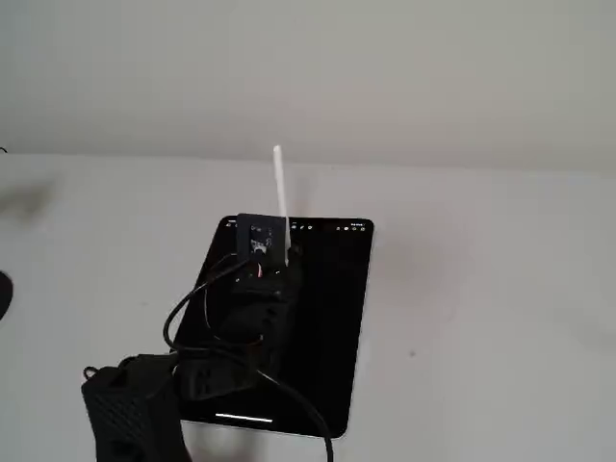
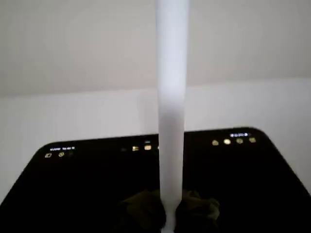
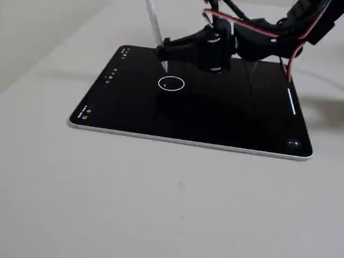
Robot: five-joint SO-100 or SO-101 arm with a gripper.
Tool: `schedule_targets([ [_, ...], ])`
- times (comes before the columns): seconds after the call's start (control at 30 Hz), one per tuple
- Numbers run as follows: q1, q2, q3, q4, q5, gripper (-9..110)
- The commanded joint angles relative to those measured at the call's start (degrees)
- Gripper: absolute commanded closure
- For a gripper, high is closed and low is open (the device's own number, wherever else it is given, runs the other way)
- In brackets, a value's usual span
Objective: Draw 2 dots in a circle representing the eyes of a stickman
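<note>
The worktop (image 3: 161,204) lies bare on all sides of the tablet (image 3: 134,115), leaving open passage around it. Over the screen, the arm (image 3: 258,37) and its cables (image 1: 192,318) crowd one half, and the white stylus (image 3: 156,32) slants down beside the circle (image 3: 171,83). The screen's near part in a fixed view is unobstructed.

Claw (image 3: 166,54) clamped, arm low, outstretched.
</note>
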Motion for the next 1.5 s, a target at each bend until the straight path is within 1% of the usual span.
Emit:
schedule_targets([
  [0.0,-0.8,0.7,-0.8,-2.5,-0.9,101],
  [1.47,-2.1,-2.2,-0.5,-2.5,-2.5,101],
])
